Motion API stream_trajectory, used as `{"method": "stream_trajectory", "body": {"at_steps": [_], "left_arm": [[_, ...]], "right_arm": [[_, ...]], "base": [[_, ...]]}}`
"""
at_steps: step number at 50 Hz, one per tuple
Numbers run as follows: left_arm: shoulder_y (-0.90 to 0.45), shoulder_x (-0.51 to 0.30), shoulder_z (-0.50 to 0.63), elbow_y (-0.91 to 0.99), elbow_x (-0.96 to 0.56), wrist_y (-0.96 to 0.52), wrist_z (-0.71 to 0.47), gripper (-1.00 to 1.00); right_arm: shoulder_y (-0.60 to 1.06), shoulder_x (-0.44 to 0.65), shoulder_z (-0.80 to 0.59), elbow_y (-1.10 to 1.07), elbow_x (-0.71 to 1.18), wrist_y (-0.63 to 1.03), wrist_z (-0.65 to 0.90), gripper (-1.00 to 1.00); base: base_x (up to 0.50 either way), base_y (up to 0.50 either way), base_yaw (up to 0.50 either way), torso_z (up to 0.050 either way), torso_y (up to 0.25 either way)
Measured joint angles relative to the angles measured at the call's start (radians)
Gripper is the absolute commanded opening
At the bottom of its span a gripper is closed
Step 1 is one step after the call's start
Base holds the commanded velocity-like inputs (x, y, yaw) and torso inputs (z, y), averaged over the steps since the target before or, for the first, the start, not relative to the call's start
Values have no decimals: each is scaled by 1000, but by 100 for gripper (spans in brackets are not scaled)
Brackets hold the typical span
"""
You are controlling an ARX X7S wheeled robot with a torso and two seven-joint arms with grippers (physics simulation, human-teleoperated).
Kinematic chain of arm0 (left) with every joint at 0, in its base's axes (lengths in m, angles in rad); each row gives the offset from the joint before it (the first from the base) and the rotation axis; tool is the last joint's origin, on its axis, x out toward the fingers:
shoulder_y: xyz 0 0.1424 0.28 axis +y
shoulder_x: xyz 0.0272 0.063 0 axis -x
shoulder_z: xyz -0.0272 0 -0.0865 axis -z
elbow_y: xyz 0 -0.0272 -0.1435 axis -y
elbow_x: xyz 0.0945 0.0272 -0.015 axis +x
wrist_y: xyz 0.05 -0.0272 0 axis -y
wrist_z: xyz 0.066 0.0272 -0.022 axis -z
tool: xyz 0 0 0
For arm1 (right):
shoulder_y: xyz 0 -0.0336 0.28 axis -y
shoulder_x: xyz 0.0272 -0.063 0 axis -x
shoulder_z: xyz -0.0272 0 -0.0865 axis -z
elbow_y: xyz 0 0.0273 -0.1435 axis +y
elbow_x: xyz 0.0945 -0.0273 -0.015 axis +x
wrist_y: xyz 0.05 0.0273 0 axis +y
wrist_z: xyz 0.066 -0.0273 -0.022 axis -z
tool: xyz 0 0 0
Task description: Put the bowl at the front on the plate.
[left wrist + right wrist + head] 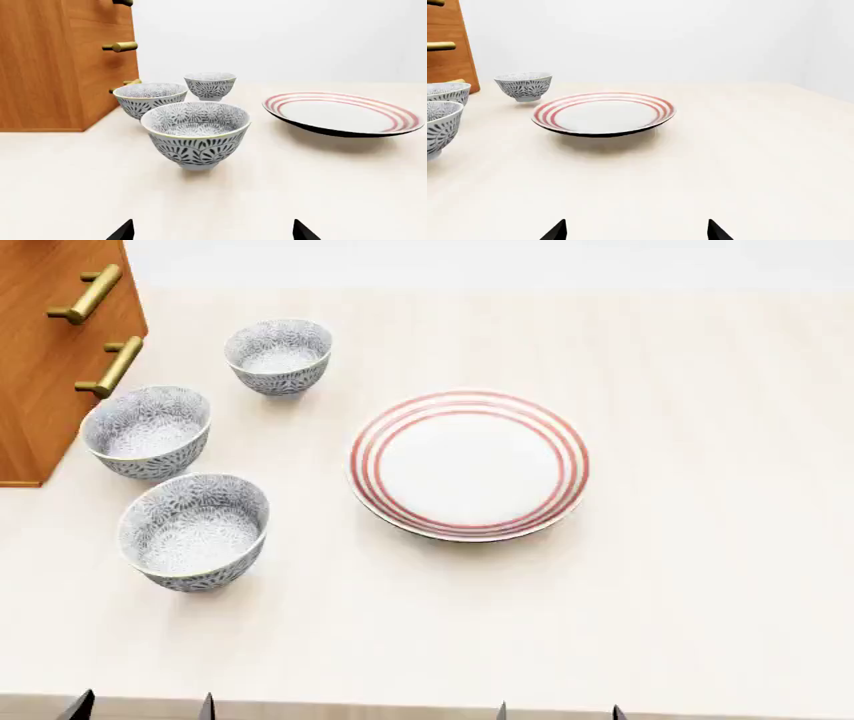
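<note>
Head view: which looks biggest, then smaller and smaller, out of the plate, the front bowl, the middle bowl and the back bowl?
1. The plate, clearly widest.
2. The front bowl.
3. The middle bowl.
4. The back bowl.
The three bowls look alike; the front one probably only looks bigger because it sits nearer the camera.

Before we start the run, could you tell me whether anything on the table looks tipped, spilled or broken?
Nothing stands out: all three bowls, including the front bowl, stand upright and empty, and the plate lies flat, bare and intact.
</note>
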Motion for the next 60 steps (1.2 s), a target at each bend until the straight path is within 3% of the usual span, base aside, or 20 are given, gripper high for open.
{"method": "stream_trajectory", "body": {"at_steps": [13,24,35,44,52,60], "left_arm": [[-1,-29,35,43,-37,-52,-31,100],[-82,-78,70,258,-98,-346,-25,100],[-371,-123,71,493,-183,-806,-19,100],[-667,-136,56,552,-242,-1088,-7,100],[-885,-143,49,518,-269,-1215,4,100],[-989,-156,52,490,-280,-1255,10,100]], "right_arm": [[6,33,-44,-30,25,36,49,100],[125,84,-76,-270,68,355,39,100],[415,115,-55,-485,138,748,31,100],[684,128,-33,-532,183,953,23,100],[876,135,-34,-516,208,1035,11,100],[973,145,-45,-496,224,1055,-6,100]], "base": [[0,0,0,0,0],[0,0,0,0,0],[0,0,0,0,0],[0,0,0,0,0],[0,0,0,0,0],[203,0,0,0,0]]}}
